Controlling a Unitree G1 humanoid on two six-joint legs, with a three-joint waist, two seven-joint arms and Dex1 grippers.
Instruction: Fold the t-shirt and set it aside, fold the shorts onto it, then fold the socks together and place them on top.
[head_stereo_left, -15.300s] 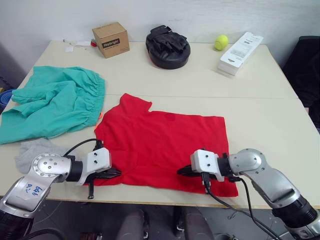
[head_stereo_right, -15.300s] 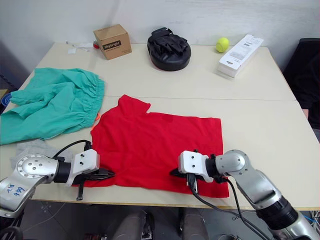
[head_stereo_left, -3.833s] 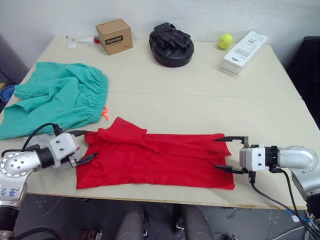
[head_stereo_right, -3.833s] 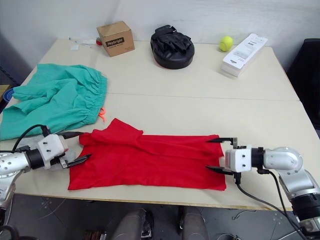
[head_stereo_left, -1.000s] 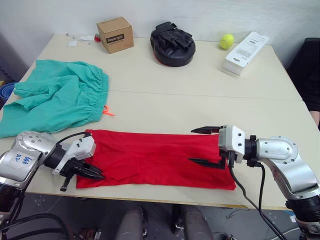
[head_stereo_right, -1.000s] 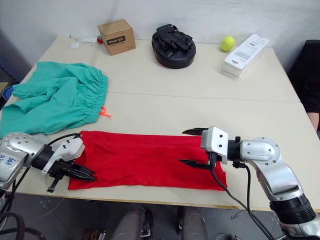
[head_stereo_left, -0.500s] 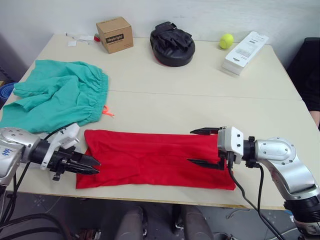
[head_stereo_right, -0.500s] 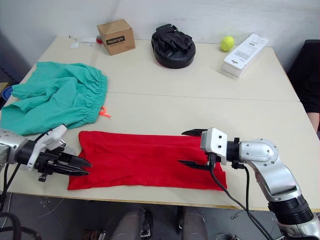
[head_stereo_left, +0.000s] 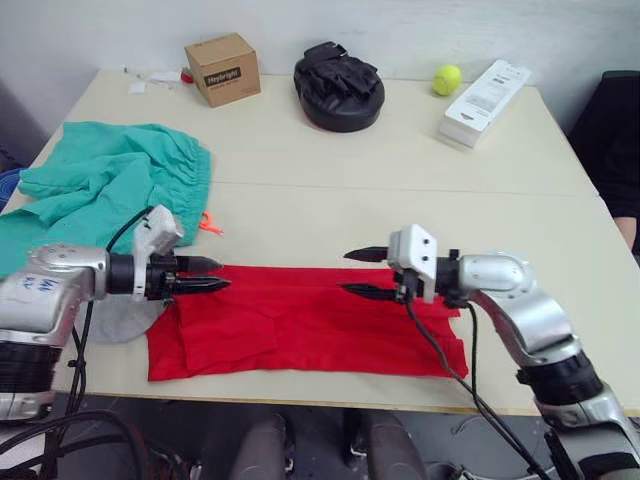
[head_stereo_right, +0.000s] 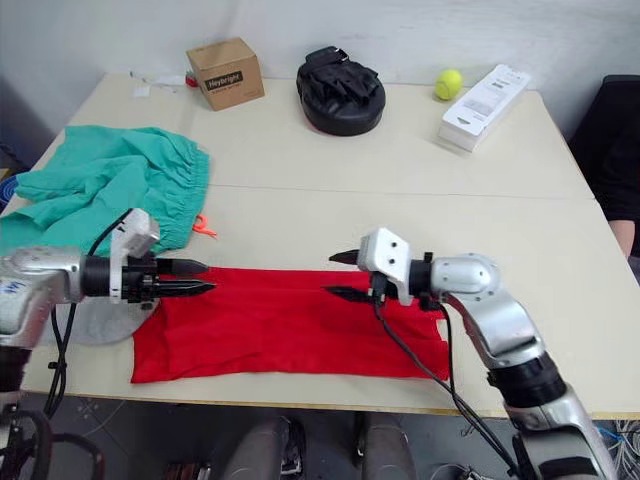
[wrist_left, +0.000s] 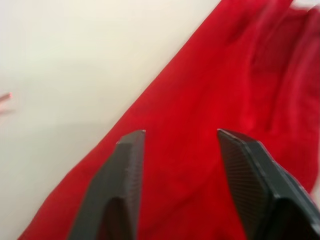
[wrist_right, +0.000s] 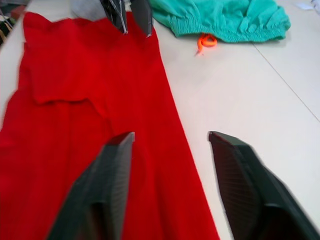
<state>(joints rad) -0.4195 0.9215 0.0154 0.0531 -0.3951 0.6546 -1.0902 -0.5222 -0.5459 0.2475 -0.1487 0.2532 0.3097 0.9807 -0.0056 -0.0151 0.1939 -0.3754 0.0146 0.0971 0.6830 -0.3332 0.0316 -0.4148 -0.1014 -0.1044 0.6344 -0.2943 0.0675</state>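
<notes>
Both arms reach inward, left gripper (head_stereo_left: 218, 276) and right gripper (head_stereo_left: 357, 272) open above t-shirt (head_stereo_left: 300, 330).

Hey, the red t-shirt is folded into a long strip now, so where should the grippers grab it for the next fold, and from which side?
Probably along its far long edge. The t-shirt lies as a flat band running left to right along the table's near edge. The open left gripper could pinch the far edge toward the left, and the open right gripper the same edge farther right, each coming in low from its own side, then carry that edge over toward the near one.
</notes>
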